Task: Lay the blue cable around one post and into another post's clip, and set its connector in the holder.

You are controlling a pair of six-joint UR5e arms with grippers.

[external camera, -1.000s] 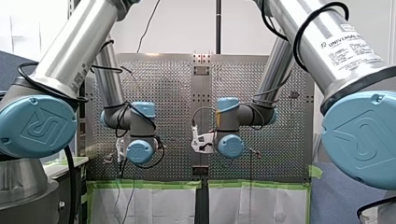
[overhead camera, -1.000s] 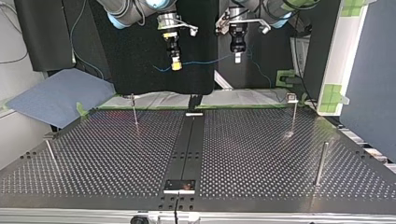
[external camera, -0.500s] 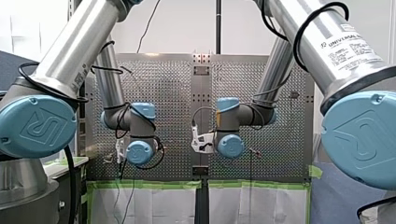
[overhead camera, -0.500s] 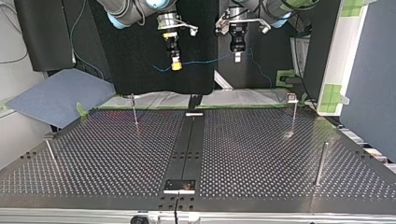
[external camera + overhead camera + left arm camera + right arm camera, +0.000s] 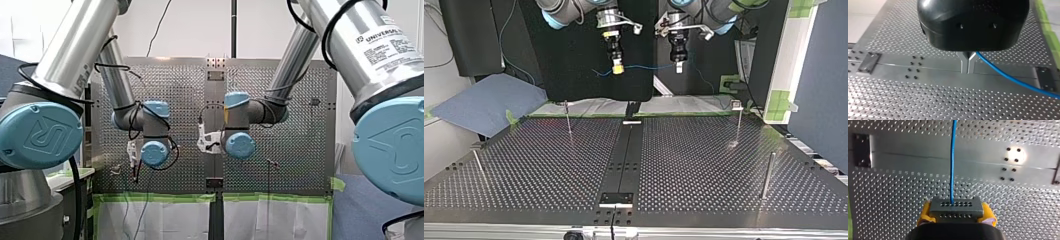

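I'm holding the cable (image 5: 644,66) in the air, well above the table (image 5: 704,165). My right gripper (image 5: 956,213) is clamping its yellow pads on the connector (image 5: 956,206), and my left gripper (image 5: 968,66) is pinching its metal fingers together on the cable itself. The span is running nearly level from one gripper to the other, across the top view. The connector is facing away from my right gripper, with the cable leaving it straight ahead. A post (image 5: 738,120) is standing below on my left arm's side, so I judge that arm nearer.
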